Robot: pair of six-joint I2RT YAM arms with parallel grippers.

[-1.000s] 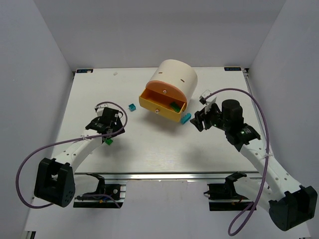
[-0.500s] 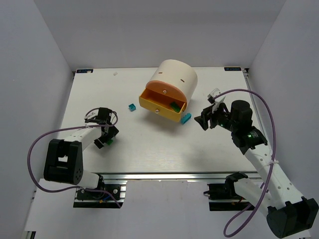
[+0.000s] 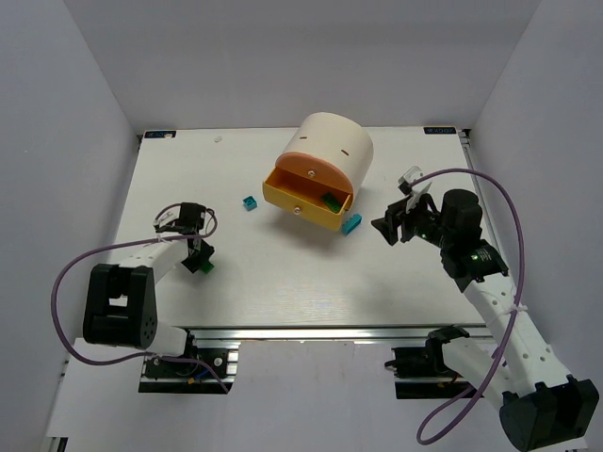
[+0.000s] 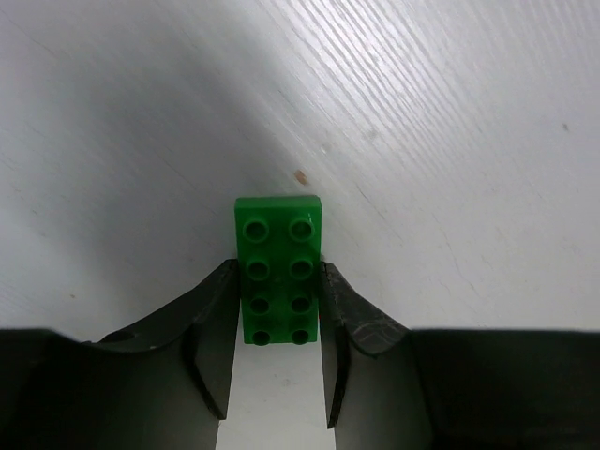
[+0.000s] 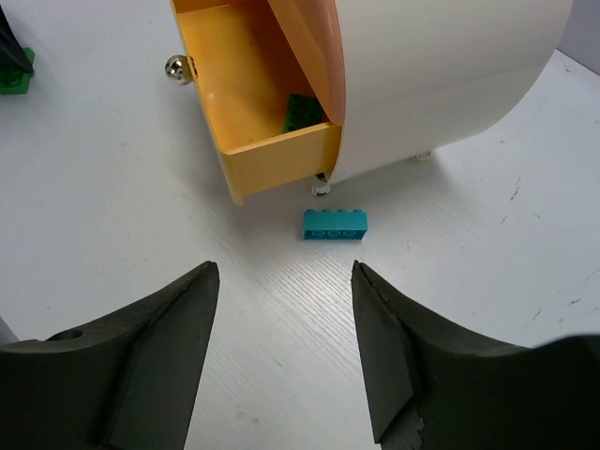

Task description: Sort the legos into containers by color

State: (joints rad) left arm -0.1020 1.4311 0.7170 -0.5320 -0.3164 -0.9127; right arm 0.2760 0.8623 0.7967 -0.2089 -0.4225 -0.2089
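From above, the left arm has folded back toward its base since a second ago. Its jaws now sit over the green brick (image 3: 203,266) on the left of the desk (image 3: 301,292). The right arm has drawn back rightward from the drum (image 3: 335,144). Neither the one teal brick (image 3: 250,202) nor the second teal brick (image 3: 351,223) has shifted. The desk lies open between the arms and along the near edge.

In the left wrist view the left jaws pinch the green brick (image 4: 279,270) by its long sides, and it lies flat, studs up.

In the right wrist view the right jaws are spread over bare desk. The second teal brick (image 5: 334,223) lies just beside the corner of the open yellow drawer (image 5: 272,164), which holds a dark green brick (image 5: 302,112).
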